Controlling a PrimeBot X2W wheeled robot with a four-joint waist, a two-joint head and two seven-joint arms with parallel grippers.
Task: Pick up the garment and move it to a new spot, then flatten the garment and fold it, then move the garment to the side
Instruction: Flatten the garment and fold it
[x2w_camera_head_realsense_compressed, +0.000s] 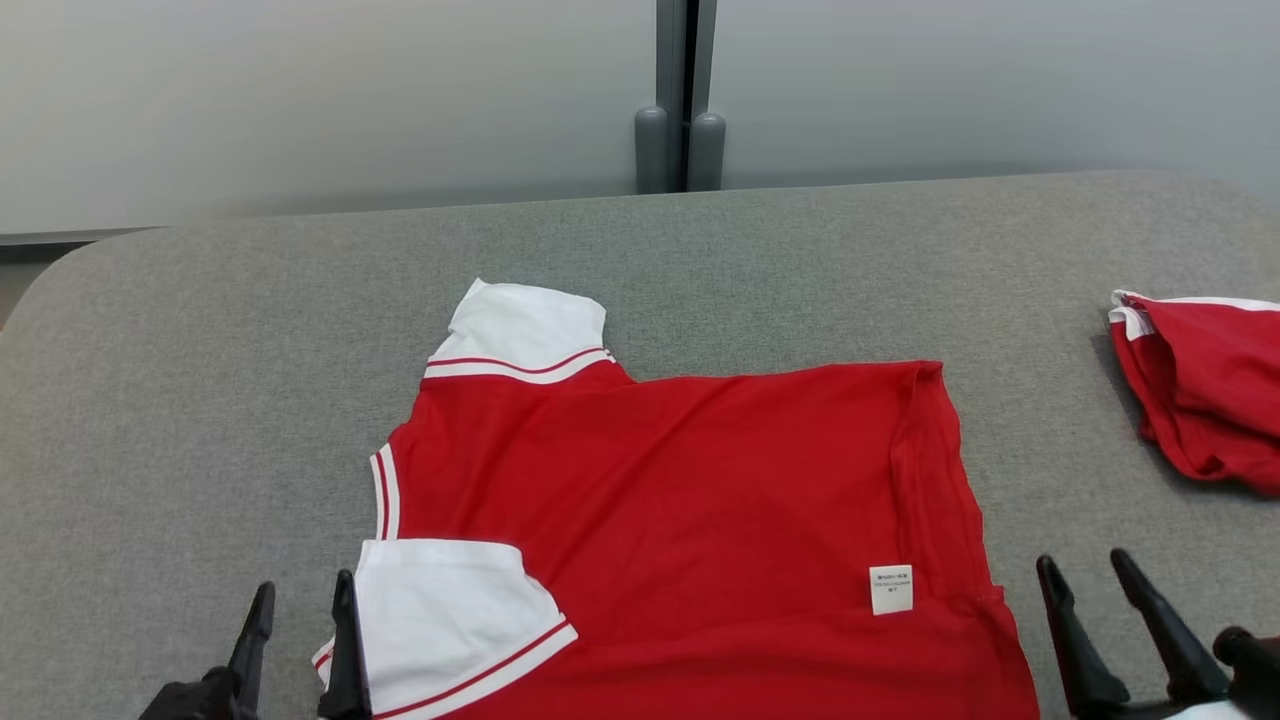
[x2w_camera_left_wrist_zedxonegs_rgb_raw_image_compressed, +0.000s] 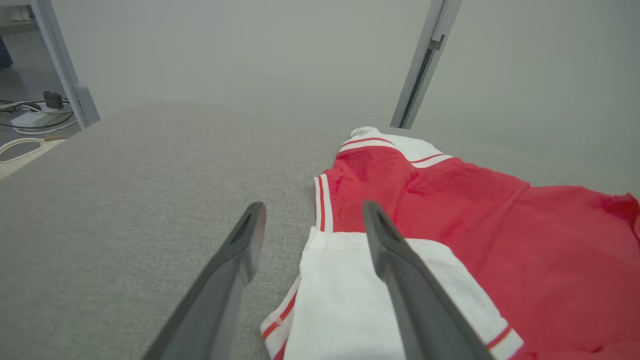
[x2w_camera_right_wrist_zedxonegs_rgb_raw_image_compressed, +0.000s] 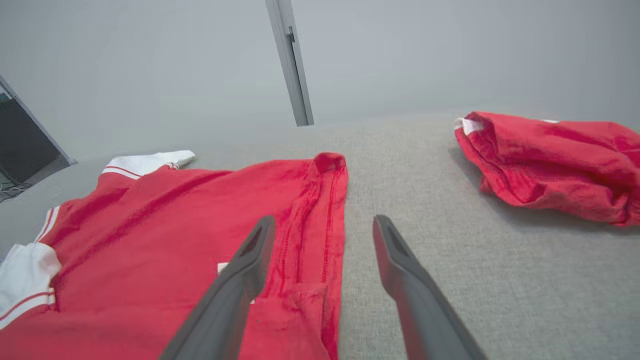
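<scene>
Garment: the red shirt (x2w_camera_head_realsense_compressed: 680, 500) lies spread flat on its side between the two grippers, collar end toward the left jaws and hem toward the right jaws.
Near sleeve: the white sleeve (x2w_camera_head_realsense_compressed: 450, 610) is turned in over the red body, just beside the left jaws' inner finger. Whether that finger touches the cloth I cannot tell.
Hem: the stitched hem (x2w_camera_right_wrist_zedxonegs_rgb_raw_image_compressed: 325, 210) runs ahead of the right jaws, under their inner finger and reaching beyond its tip.
Care label: a small white tag (x2w_camera_head_realsense_compressed: 890, 589) lies on the red, inward of the right jaws.
Left gripper: the left gripper (x2w_camera_head_realsense_compressed: 305, 585) has its jaws wide with nothing between them, straddling the sleeve's outer edge.
Right gripper: the right gripper (x2w_camera_head_realsense_compressed: 1082, 558) also has its jaws wide and empty, straddling the hem edge, with its outer finger over bare table.
Arm pose: both grippers sit low at the shirt's near corners, fingers pointing away from the robot, roughly parallel.
Why so: the far sleeve still sticks out, so the left gripper is probably going there next, to fold it in.
Second shirt: a bunched red garment (x2w_camera_head_realsense_compressed: 1210, 390) lies well apart, beyond and outward of the right jaws.
Table: grey fabric surface (x2w_camera_head_realsense_compressed: 200, 400), bare outward of the left jaws.
Stage: flattening looks done; folding appears partway.
</scene>
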